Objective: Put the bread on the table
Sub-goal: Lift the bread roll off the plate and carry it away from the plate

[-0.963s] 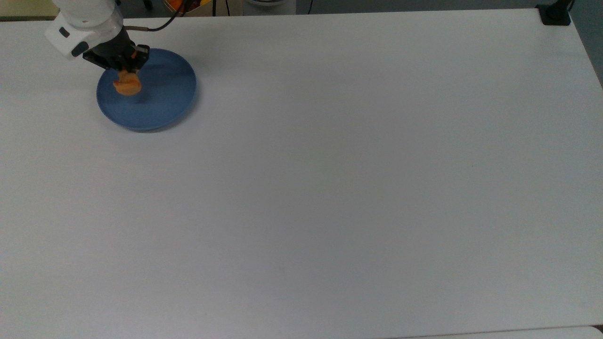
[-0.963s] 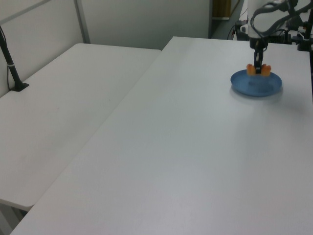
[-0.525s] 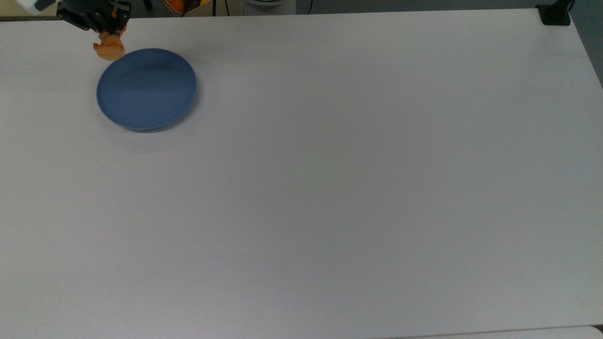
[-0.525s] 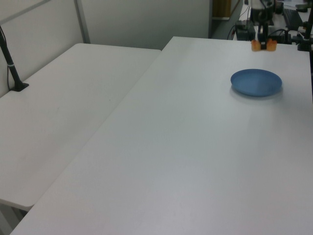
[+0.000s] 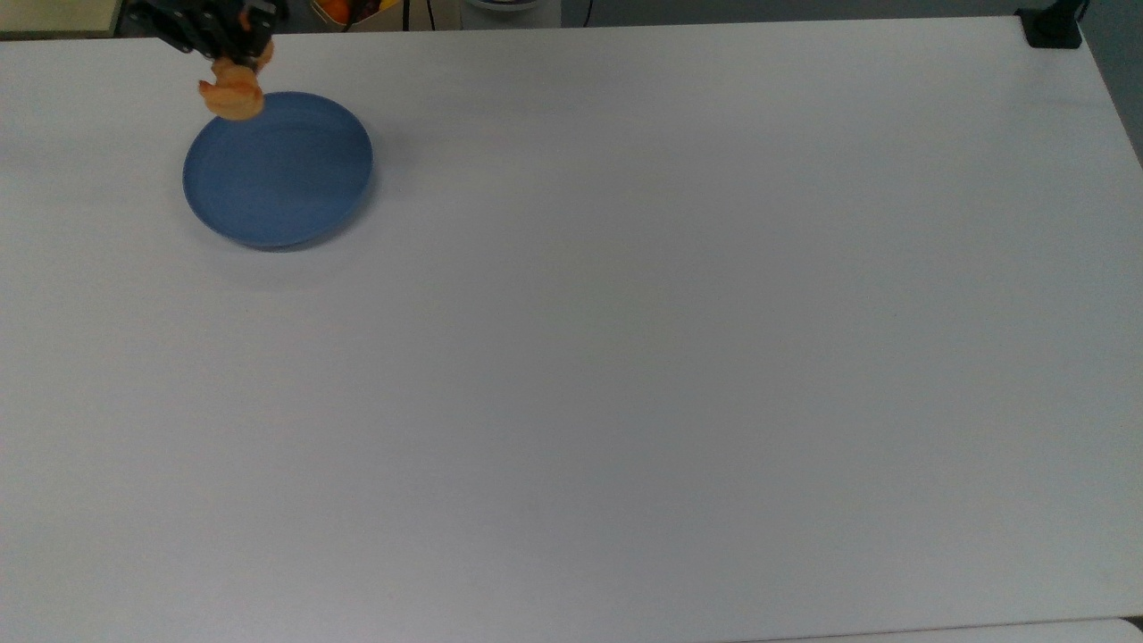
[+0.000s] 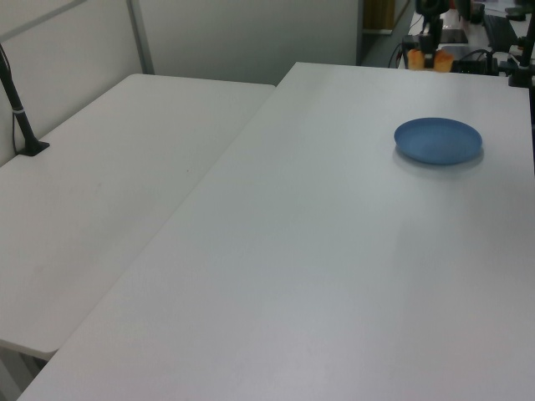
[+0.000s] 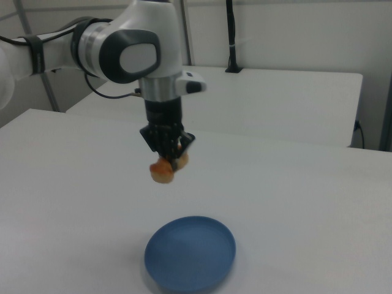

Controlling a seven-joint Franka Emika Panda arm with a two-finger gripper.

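The bread (image 5: 231,96) (image 6: 427,59) (image 7: 163,169), a small golden-orange roll, hangs in the air, and my gripper (image 5: 239,61) (image 7: 169,160) is shut on its top. In the right view it is held well above the white table (image 5: 625,357) (image 7: 294,184), a little beyond the far side of the blue plate (image 7: 190,252). In the top view the bread overlaps the upper-left rim of the blue plate (image 5: 278,168). The plate (image 6: 438,139) holds nothing.
A second white table (image 6: 109,192) (image 7: 275,104) adjoins the main one, with a black post (image 6: 18,109) (image 7: 231,37) on it. A black clamp (image 5: 1052,29) sits at the top view's upper right corner. Cables and equipment lie behind the table edge.
The bread went up off the plate in my shut gripper. Over the last half second it shifted slightly toward the top view's right and the left view's left.
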